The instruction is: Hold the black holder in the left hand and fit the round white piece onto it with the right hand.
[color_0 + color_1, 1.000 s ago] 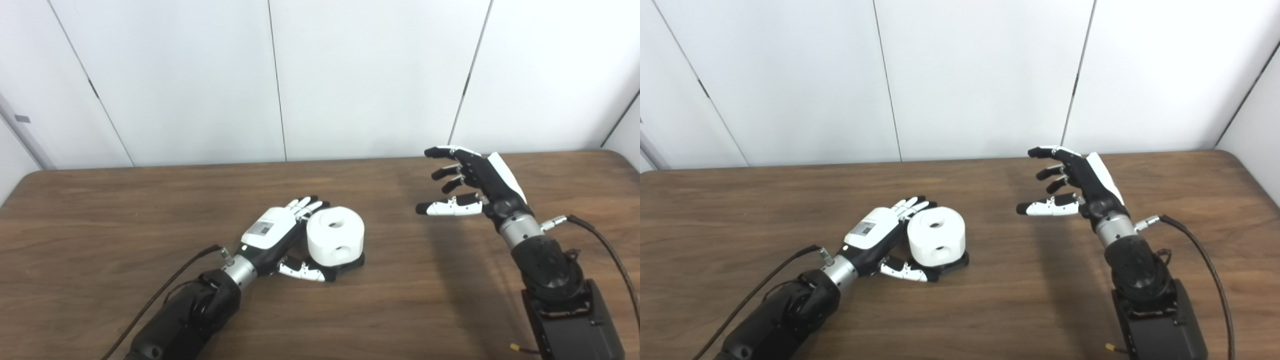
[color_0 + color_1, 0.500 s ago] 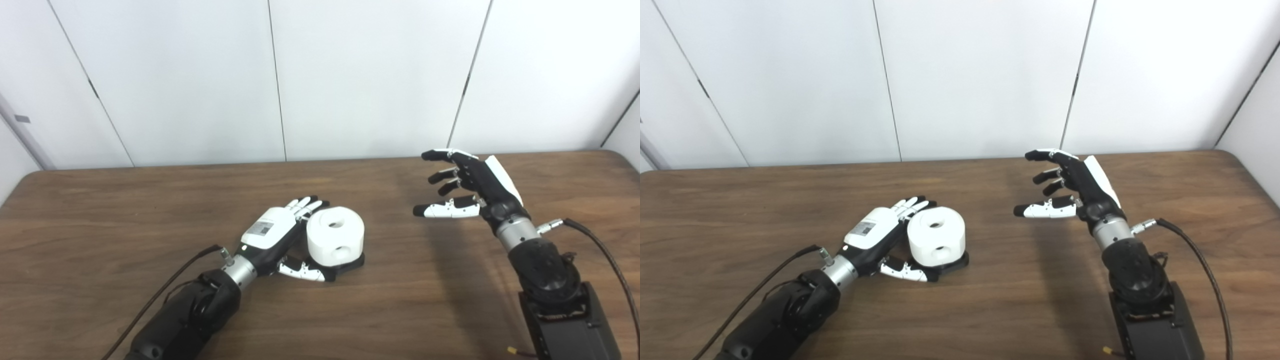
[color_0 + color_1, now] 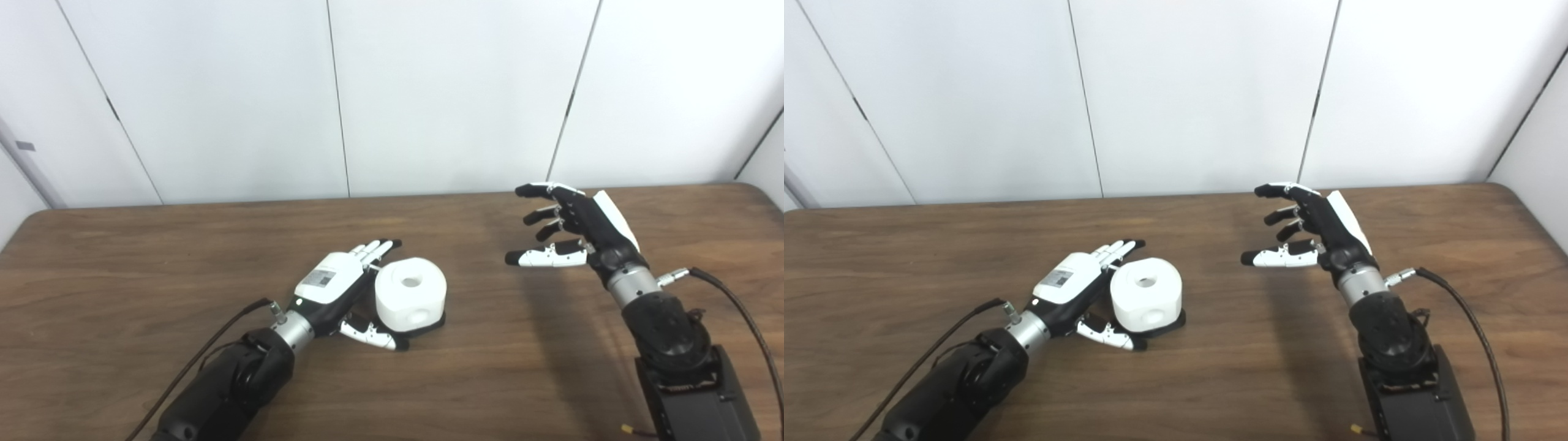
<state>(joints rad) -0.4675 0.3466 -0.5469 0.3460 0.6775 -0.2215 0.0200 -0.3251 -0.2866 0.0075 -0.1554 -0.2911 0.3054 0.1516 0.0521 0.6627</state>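
The round white piece sits on top of the black holder, of which only a thin dark edge shows beneath it, and the pair stands on the wooden table a little left of centre. The piece has a hole in its top face and another in its side. The left hand lies against the piece's left side, fingers stretched straight past it and thumb reaching along the holder's front edge; it cups the pair loosely and grips nothing. The right hand hovers above the table well to the right, empty, fingers spread and curled, thumb pointing toward the piece.
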